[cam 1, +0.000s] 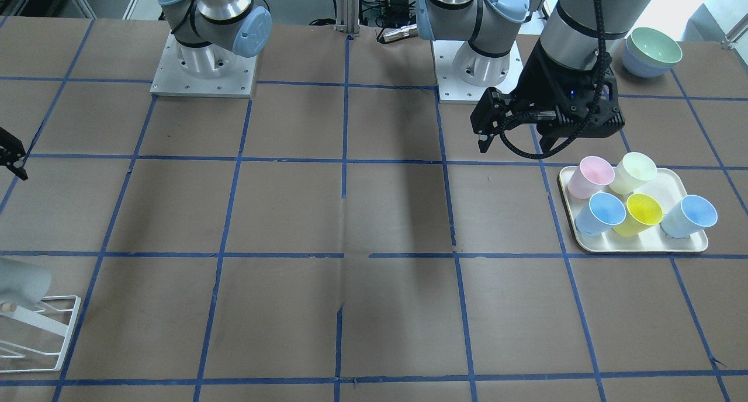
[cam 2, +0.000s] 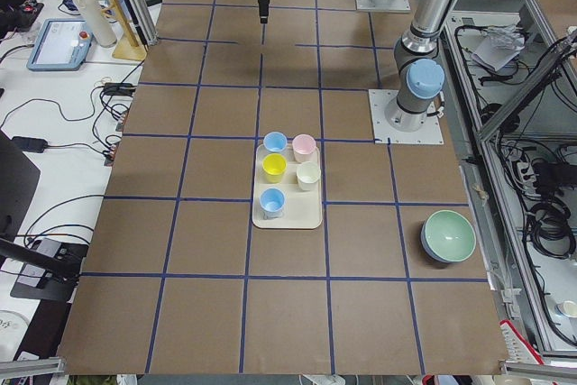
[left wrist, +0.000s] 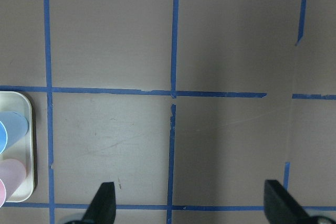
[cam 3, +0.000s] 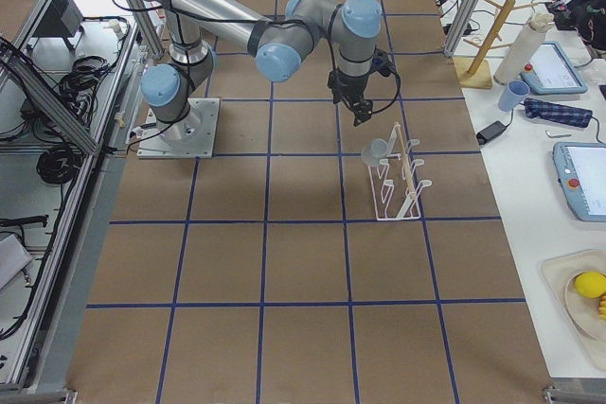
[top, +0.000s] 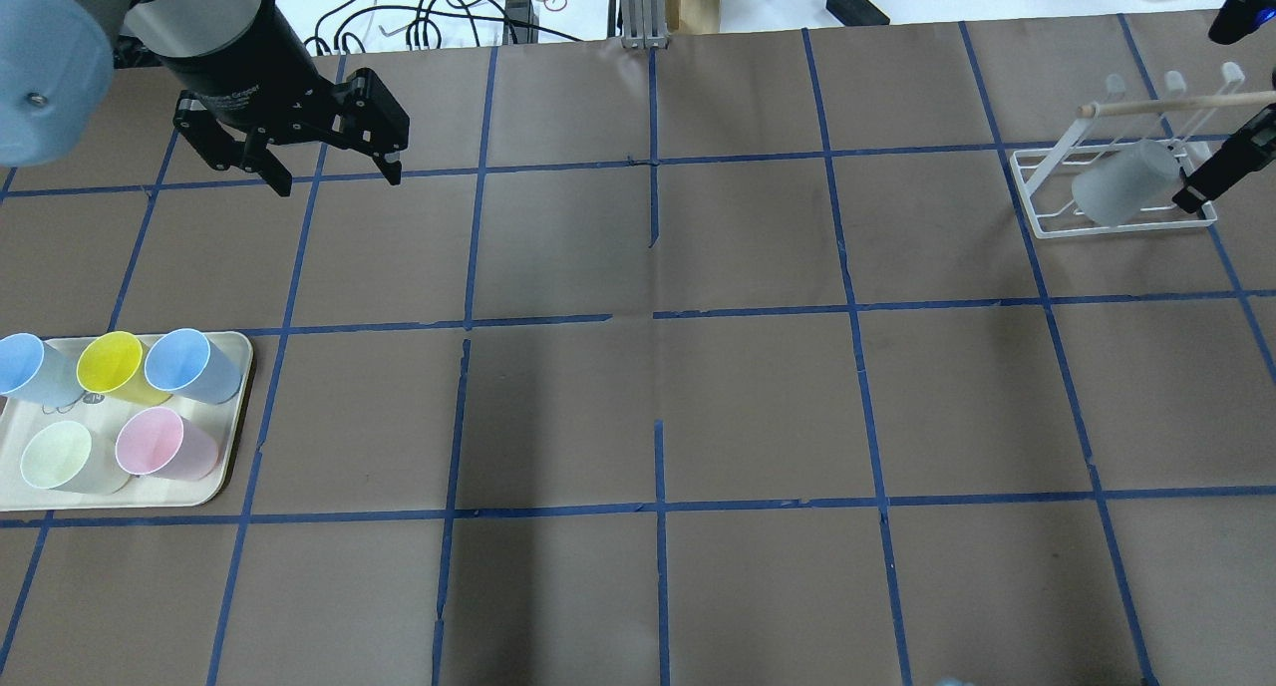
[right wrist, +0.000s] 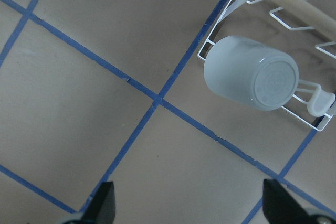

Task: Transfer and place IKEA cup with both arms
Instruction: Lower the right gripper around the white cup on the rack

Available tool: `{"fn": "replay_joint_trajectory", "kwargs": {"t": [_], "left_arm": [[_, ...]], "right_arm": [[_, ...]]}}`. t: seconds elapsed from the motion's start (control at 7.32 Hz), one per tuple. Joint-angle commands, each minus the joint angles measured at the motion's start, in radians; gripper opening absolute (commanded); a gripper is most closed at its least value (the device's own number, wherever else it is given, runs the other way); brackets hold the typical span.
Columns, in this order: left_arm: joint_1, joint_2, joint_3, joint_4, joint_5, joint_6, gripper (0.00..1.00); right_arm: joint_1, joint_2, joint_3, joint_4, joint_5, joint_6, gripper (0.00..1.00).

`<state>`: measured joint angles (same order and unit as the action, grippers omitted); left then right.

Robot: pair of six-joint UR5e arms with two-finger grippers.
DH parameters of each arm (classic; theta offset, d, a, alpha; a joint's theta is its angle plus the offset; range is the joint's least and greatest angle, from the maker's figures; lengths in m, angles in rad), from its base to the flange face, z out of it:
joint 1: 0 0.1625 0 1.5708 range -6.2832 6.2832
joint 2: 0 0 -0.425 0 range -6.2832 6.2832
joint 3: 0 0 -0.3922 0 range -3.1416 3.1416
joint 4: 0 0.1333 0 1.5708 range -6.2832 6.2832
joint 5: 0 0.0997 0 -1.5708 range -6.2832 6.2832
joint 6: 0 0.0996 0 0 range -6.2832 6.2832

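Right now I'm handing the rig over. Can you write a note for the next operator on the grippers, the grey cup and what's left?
Left gripper: open, empty, above the table near the tray of coloured cups.
Right gripper: open, empty, close to the rack.
IKEA cup: tilted on the rack, free of both grippers.
Done: nothing yet, it seems.
Left: taking the cup off the rack, then transferring and placing it.

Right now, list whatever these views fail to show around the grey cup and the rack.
- Pale grey plastic tumbler: the prong of the white wire rack carrying it is hidden inside it, in the wrist and overhead views.
- Front-facing view: tumbler and rack cut by the left edge.
- Overhead: right tool cropped by the right edge.
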<state>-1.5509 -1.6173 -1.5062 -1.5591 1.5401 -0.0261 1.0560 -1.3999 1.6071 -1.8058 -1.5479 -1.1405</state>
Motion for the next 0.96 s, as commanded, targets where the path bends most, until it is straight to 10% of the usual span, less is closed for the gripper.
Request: {"fn": "replay_joint_trajectory", "kwargs": {"t": [0.0,0.82], "left_arm": [[-0.001,0.0,0.0,-0.001,0.0,0.0,1.0],[-0.001,-0.001,0.001,0.001,0.0,0.0,1.0]], "right_arm": [[-0.008,0.082,-0.004,-0.104,0.0,-0.071,1.0],[-0.008,0.188,-0.007,-0.269,0.043,-0.07,1.0]]}}
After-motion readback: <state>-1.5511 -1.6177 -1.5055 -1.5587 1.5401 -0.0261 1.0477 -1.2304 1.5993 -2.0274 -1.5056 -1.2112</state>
